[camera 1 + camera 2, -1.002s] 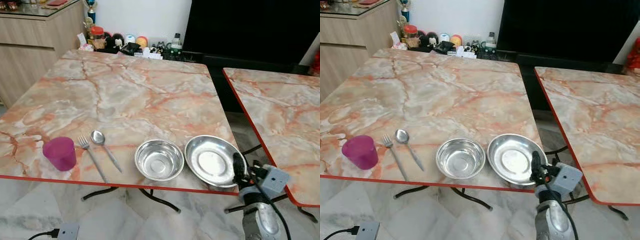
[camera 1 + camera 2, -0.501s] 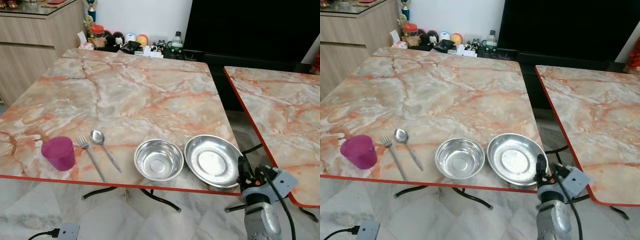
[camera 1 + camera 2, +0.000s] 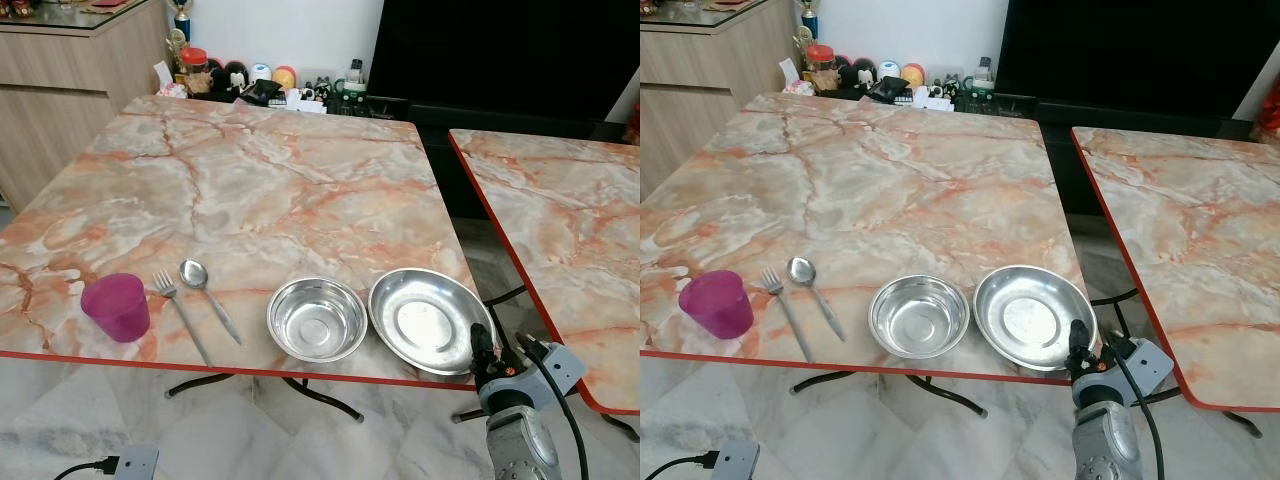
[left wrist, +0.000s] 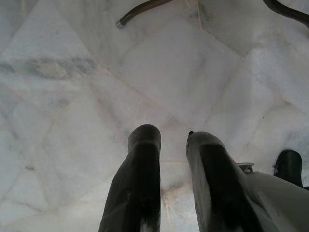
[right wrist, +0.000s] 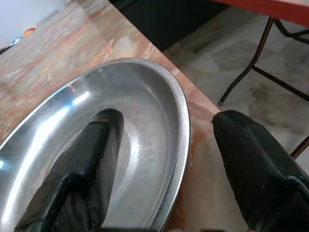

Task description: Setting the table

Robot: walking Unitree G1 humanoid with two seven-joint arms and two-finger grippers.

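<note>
Along the near edge of the marble table (image 3: 260, 190) lie a purple cup (image 3: 116, 306), a fork (image 3: 180, 312), a spoon (image 3: 205, 295), a steel bowl (image 3: 317, 319) and a shallow steel plate (image 3: 425, 320). My right gripper (image 3: 500, 350) hovers at the plate's near right rim, by the table corner. In the right wrist view the right gripper (image 5: 164, 121) is open. It straddles the plate's rim (image 5: 181, 121), one finger over the dish and the other outside it. My left gripper (image 4: 174, 140) hangs over the floor, fingers a little apart, holding nothing.
A second marble table (image 3: 560, 210) stands to the right across a narrow gap. Jars and small items (image 3: 260, 85) crowd the far edge, with a wooden cabinet (image 3: 60, 90) at the far left. The grey box with a cable over the tiled floor is part of my left gripper.
My right gripper has drawn back slightly toward the table's near edge and sits lower in view. The tableware has not moved.
</note>
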